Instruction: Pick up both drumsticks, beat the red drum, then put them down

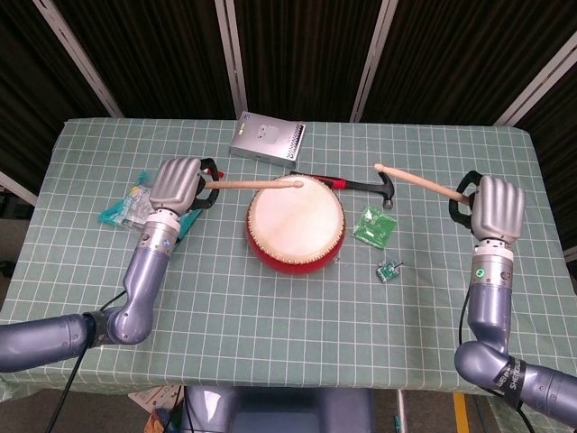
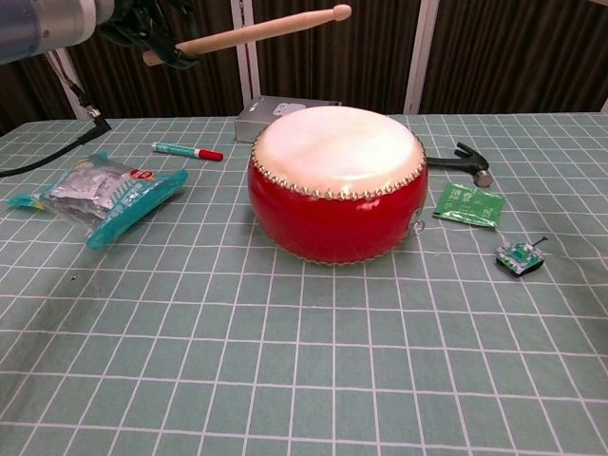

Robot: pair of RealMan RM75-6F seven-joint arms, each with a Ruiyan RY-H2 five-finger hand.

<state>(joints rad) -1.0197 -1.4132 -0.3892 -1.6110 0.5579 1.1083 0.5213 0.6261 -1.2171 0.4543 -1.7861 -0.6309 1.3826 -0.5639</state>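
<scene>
**A:** Where does the red drum (image 1: 296,223) sit?

**B:** Near the middle of the checked table (image 1: 270,325), its pale skin facing up. The near half of the cloth in front of it is open, right down to the front edge.

**A:** And the left hand (image 1: 178,184)?

**B:** Its fingers are curled around the butt of the left drumstick (image 1: 257,183). The stick runs level toward the drum, and its tip lies over the far rim of the skin in the head view. In the chest view that same stick (image 2: 256,31) is raised well above the drum, so it is not touching the skin.

**A:** The right hand (image 1: 498,207)?

**B:** It is out near the table's right edge, well apart from the drum, fingers wrapped on the right drumstick (image 1: 420,181). The tip points back toward the hammer (image 1: 370,185) behind the drum. The chest view does not show this hand.

**A:** What crowds the sides?

**B:** On the left, a plastic packet (image 2: 100,195) and a red-capped marker (image 2: 185,150). Behind the drum, a grey metal box (image 1: 267,138) near the far edge. On the right, a green sachet (image 2: 468,203) just beside the drum, and a small circuit board (image 2: 519,256) nearer the front.
</scene>
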